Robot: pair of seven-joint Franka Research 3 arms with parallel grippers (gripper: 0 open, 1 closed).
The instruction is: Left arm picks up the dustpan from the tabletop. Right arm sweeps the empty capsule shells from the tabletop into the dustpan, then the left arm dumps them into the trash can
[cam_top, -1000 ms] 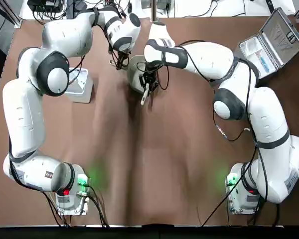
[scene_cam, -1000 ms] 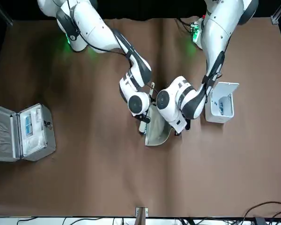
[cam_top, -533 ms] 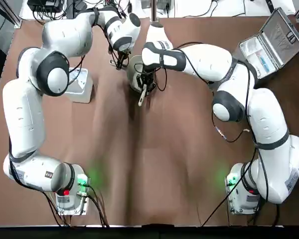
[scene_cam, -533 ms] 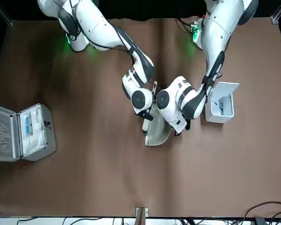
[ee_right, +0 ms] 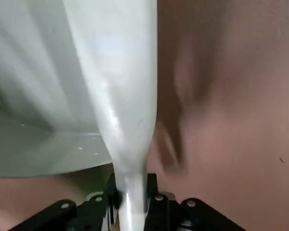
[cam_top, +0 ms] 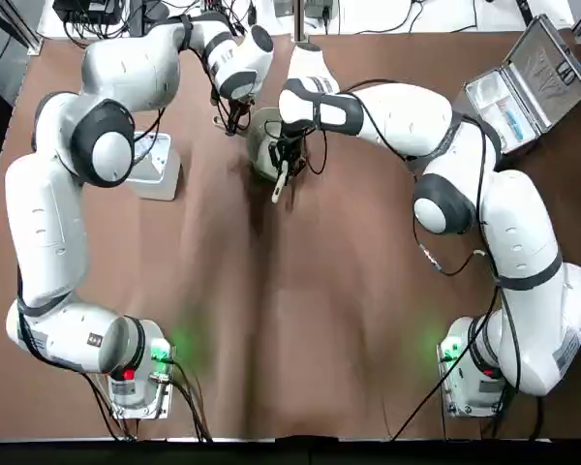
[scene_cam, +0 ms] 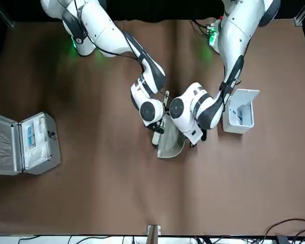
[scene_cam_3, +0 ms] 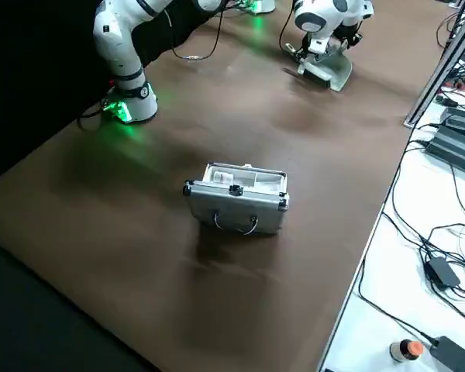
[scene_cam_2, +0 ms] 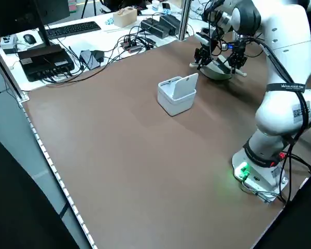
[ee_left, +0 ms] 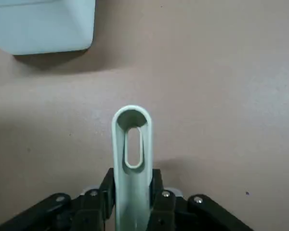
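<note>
Dustpan [scene_cam: 171, 140] handle between left pincer's [ee_left: 132, 185] fingers.

In the left side view, a white desk [scene_cam_2: 20, 75] runs from ten to twelve o'clock, carrying a black monitor [scene_cam_2: 13, 15] at ten o'clock, a dark keyboard [scene_cam_2: 75, 29] at eleven, a mouse [scene_cam_2: 29, 39] near it and a light tan box [scene_cam_2: 125, 16] toward twelve. Tangled cables [scene_cam_2: 124, 46] spread beside a metal post [scene_cam_2: 185, 21] near twelve. Grey floor [scene_cam_2: 15, 119] shows at nine o'clock.

In the right side view, black backing [scene_cam_3: 39, 77] fills ten o'clock; a bottle with an orange cap [scene_cam_3: 407, 350] lies on the desk at five, beside a black adapter [scene_cam_3: 453, 355].
</note>
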